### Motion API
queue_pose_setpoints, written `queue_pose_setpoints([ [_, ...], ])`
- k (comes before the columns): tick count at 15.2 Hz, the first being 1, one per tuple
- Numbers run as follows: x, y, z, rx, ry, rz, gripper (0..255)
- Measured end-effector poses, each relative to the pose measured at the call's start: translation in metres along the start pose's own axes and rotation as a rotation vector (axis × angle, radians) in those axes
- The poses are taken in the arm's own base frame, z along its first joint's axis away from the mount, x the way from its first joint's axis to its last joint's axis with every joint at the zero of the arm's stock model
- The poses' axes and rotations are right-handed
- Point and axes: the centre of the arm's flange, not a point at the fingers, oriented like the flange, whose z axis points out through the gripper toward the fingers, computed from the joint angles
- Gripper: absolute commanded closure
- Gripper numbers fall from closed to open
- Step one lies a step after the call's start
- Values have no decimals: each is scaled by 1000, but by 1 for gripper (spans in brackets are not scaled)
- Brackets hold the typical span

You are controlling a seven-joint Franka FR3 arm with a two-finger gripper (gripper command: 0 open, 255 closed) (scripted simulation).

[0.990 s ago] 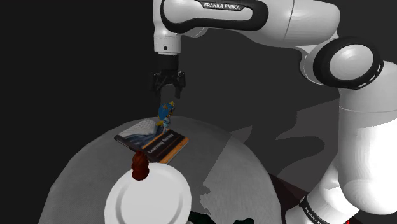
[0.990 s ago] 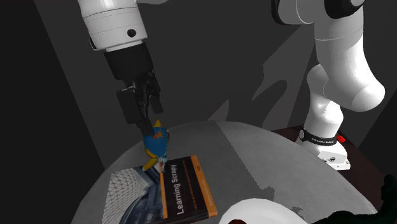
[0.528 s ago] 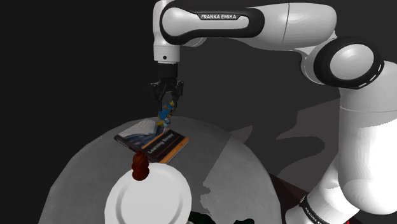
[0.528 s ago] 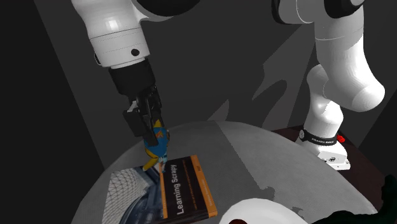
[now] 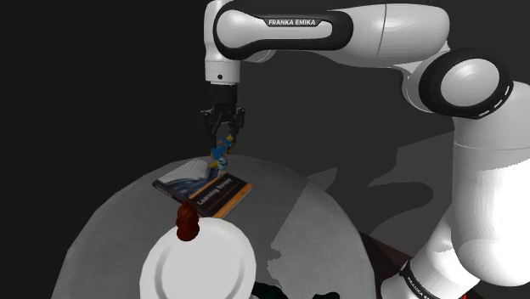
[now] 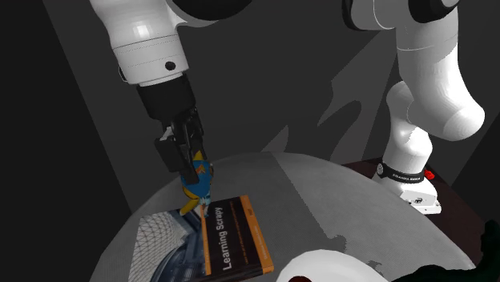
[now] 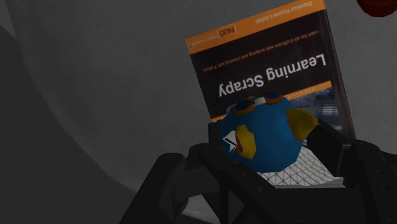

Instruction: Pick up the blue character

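The blue character (image 5: 221,150), a round blue figure with yellow fins and goggles, stands upright at the far end of a book on the round grey table (image 5: 293,225). My black gripper (image 5: 223,134) comes straight down on it and is shut on its upper body. In the second exterior view the gripper (image 6: 191,163) covers the character's (image 6: 197,187) top. From the wrist, the character (image 7: 270,130) sits clasped between both fingers (image 7: 331,144).
The book (image 6: 224,240), titled "Learning Scrapy", lies flat under and beside the character. Nearer the stand are a small brown figure (image 5: 186,222) and a white plate (image 5: 197,270). The arm's base (image 6: 410,180) stands at the table's side.
A second ago the gripper hung open above the character. It came down and shut on it; over the last half second nothing has moved.
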Motion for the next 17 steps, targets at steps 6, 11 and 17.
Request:
queue_pose_setpoints([
  [6,-5,-1,-19,-1,-2,0,255],
  [11,-10,-2,-44,-1,-2,1,255],
  [17,-16,-5,-74,-1,-2,0,255],
])
